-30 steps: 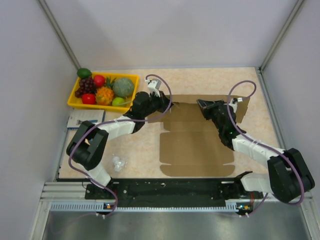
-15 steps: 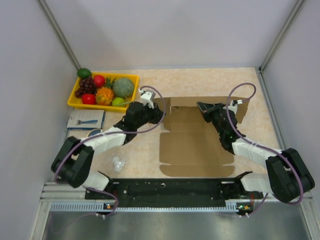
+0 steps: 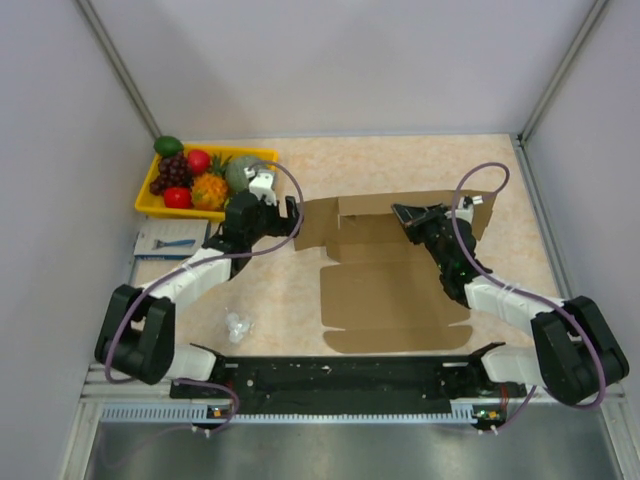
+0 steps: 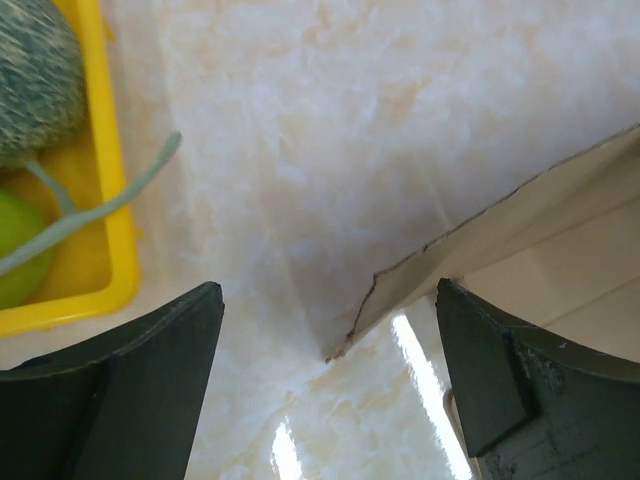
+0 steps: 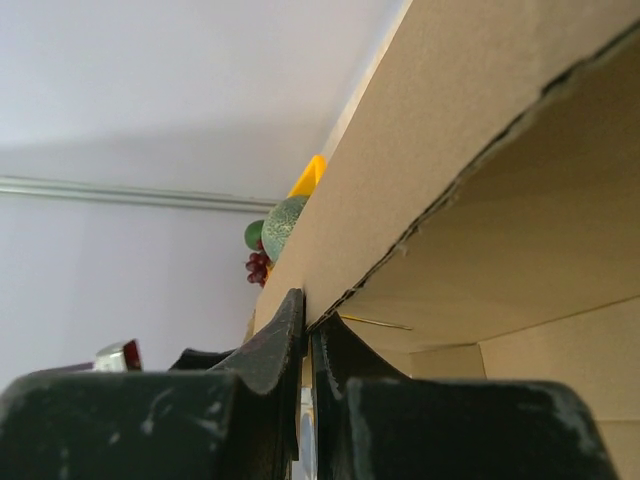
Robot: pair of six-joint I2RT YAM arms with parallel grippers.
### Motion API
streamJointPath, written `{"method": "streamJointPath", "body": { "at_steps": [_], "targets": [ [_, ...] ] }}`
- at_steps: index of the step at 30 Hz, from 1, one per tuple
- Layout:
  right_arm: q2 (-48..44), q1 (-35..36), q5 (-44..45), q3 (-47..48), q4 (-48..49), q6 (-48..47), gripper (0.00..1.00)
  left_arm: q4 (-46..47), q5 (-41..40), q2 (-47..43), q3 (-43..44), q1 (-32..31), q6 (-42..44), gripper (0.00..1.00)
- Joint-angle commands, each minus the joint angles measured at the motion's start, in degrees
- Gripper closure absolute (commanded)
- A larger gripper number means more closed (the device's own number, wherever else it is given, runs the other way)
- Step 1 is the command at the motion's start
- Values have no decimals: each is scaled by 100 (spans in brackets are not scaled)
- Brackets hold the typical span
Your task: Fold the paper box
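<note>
We note the paper box (image 3: 395,295) mid-table: base flat, only the far panel raised. Right gripper (image 3: 405,214) pinches that panel's edge. Left gripper (image 3: 293,213) gapes wide, empty, beside the left flap. Side walls and front remain unfolded; early stage, we judge.

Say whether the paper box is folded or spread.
Mostly spread: the paper box lies flat, only its far panel stands raised.

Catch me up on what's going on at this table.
Two robot arms are working on a brown paper box on the table. The right gripper is shut on the edge of the box's far panel, which is lifted while the rest lies flat. The left gripper is open and holds nothing, facing the box's left flap corner, with the yellow tray beside it.
</note>
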Motion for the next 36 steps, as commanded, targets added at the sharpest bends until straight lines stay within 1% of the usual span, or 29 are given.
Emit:
{"method": "streamJointPath", "body": {
  "at_steps": [1, 2, 4, 6, 7, 8, 9, 10, 11, 12, 13, 14, 15, 16, 17, 19, 21, 23, 24, 27, 29, 30, 31, 32, 33, 34, 36],
  "targets": [
    [105, -63, -279, -61, -6, -359, 100, 165, 982, 441, 165, 40, 889, 11],
    [131, -72, -314, -70, 21, -342, 100, 289, 1270, 624, 182, 49, 1074, 12],
    [158, -89, -332, -79, 74, -324, 100, 474, 1596, 818, 313, 75, 1190, 20],
    [158, -89, -358, -53, 74, -324, 100, 474, 2350, 1039, 428, 111, 1207, 34],
    [158, -90, -358, -44, 65, -333, 100, 535, 2397, 1074, 506, 102, 1051, 51],
    [166, -90, -358, -27, 57, -324, 100, 519, 2380, 1066, 542, 102, 875, 58],
    [184, -98, -349, -18, 57, -333, 100, 484, 2119, 1039, 568, 67, 673, 62],
    [193, -90, -349, -9, 57, -324, 100, 361, 1951, 987, 551, 23, 297, 73],
    [202, -90, -349, -9, 57, -298, 100, 386, 1863, 812, 516, -29, 206, 77],
    [219, -98, -332, -26, 57, -289, 100, 500, 1714, 706, 412, -221, 127, 83],
    [228, -90, -323, -35, 74, -254, 100, 536, 1286, 601, 289, -345, -22, 84],
    [245, -90, -340, -79, 118, -193, 100, 536, 1116, 461, 270, -459, -93, 82],
    [263, -90, -349, -105, 222, -166, 100, 475, 958, 416, 279, -643, -198, 82],
    [281, -81, -349, -140, 241, -131, 100, 405, 713, 389, 340, -723, -521, 85],
    [281, -81, -341, -193, 276, -61, 100, 361, 641, 397, 366, -777, -698, 90],
    [281, -81, -341, -246, 355, -34, 100, 404, 491, 415, 367, -1014, -1093, 92],
    [254, -81, -340, -255, 312, 10, 100, 526, 140, 433, 288, -1233, -1366, 93],
    [202, -72, -349, -281, 285, 45, 100, 833, -79, 407, 25, -1348, -1753, 89],
    [167, -63, -341, -290, 276, 45, 100, 1139, -142, 398, -72, -1488, -1833, 88],
    [35, -46, -279, -307, 48, 10, 100, 1326, -439, 354, -266, -1699, -1904, 86],
    [-35, -37, -262, -316, -136, -25, 100, 1756, -424, 362, -424, -1814, -1790, 77],
    [-97, -54, -244, -308, -233, -43, 100, 2010, -197, 380, -511, -1901, -1738, 74],
    [-132, -46, -252, -299, -312, -60, 100, 2430, -56, 423, -678, -1911, -1728, 63],
    [-141, -54, -261, -308, -374, -78, 100, 2704, 120, 554, -766, -1920, -1737, 59],
    [-167, -46, -270, -325, -357, -87, 100, 2950, 530, 617, -950, -1902, -1720, 54],
    [-185, -46, -296, -351, -330, -78, 100, 3440, 769, 670, -1039, -1902, -1632, 49],
    [-237, -54, -314, -431, -260, -69, 100, 3742, 1026, 740, -1293, -1911, -1605, 43]
  ]
}}
